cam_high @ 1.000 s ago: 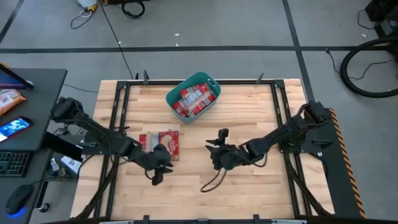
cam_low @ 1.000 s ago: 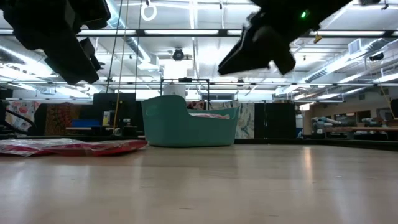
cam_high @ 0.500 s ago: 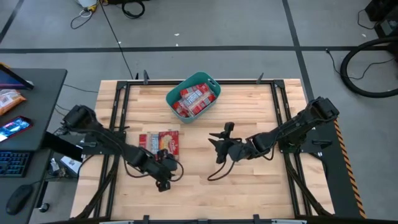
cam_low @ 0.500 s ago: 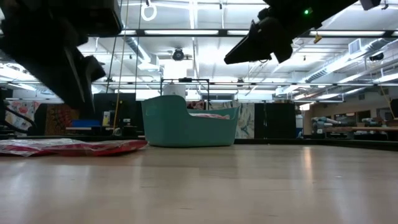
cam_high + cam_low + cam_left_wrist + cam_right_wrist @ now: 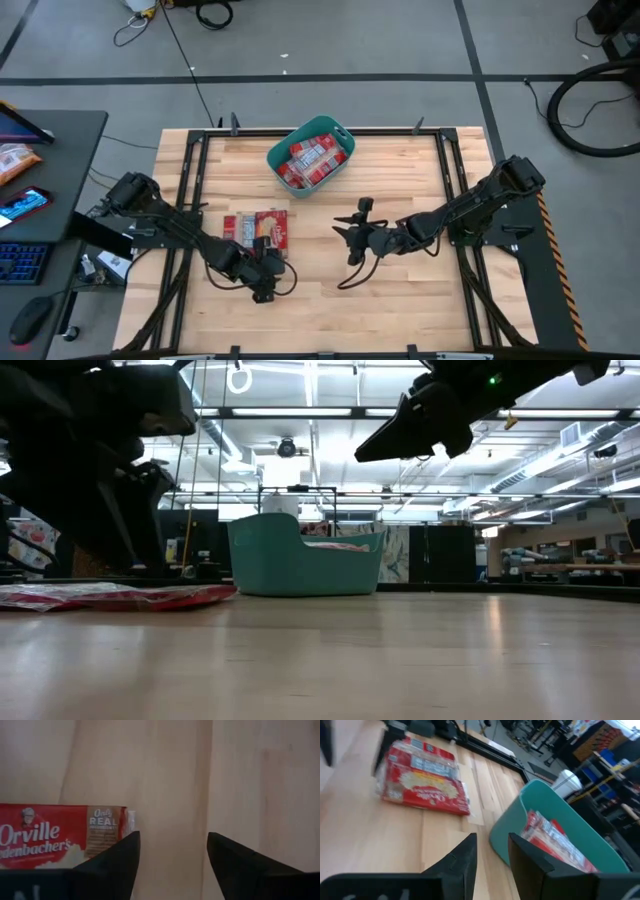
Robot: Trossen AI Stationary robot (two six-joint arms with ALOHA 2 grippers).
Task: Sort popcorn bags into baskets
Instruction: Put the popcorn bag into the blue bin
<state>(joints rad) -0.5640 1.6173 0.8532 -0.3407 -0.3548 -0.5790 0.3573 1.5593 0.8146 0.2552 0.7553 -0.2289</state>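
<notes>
Popcorn bags (image 5: 257, 227) just beside the left gripper (image 5: 262, 293), outside its parted jaws.

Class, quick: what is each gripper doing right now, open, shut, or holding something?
Left gripper: open, empty, over bare wood beside the popcorn bags on the table.
Right gripper: fingers slightly apart, holding nothing, raised above the table.

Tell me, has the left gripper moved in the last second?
Yes. The left gripper moved straight down toward the table and opened.
</notes>
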